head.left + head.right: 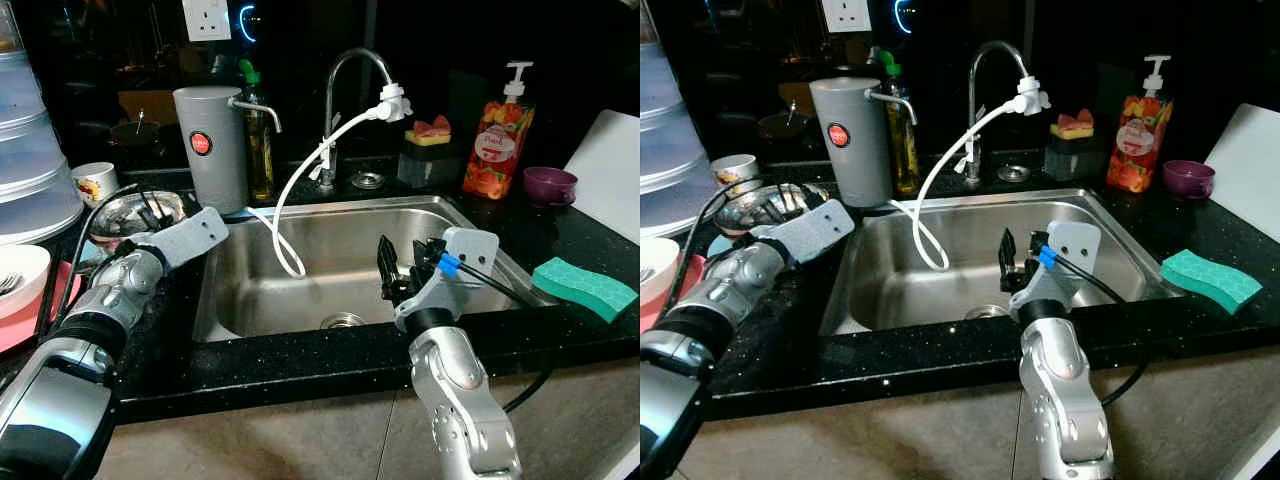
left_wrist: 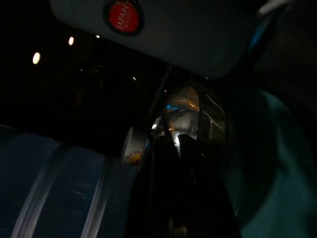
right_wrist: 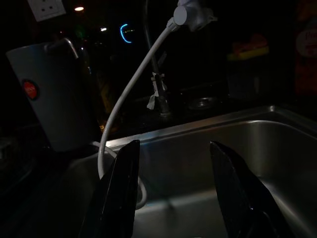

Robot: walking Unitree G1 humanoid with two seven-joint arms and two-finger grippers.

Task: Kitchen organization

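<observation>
My right gripper (image 1: 402, 262) hangs open over the front of the steel sink (image 1: 330, 208), with nothing between its fingers (image 3: 119, 193). In the right wrist view it faces the faucet (image 3: 158, 89) and the white hose (image 3: 129, 94) that loops down into the basin. My left gripper (image 1: 150, 212) reaches over the black counter to a metal bowl (image 1: 120, 215) left of the sink. In the dark left wrist view the bowl (image 2: 185, 106) lies just ahead, below a grey jug (image 2: 124, 15) with a red sticker.
Behind the sink stand the grey jug (image 1: 210, 145), an oil bottle (image 1: 260, 140), a sponge holder (image 1: 427, 155), a soap dispenser (image 1: 497, 140) and a purple bowl (image 1: 549, 185). A green sponge (image 1: 583, 286) lies at the right. A mug (image 1: 95, 182), white dish (image 1: 20, 275) and clear containers (image 1: 30, 150) crowd the left.
</observation>
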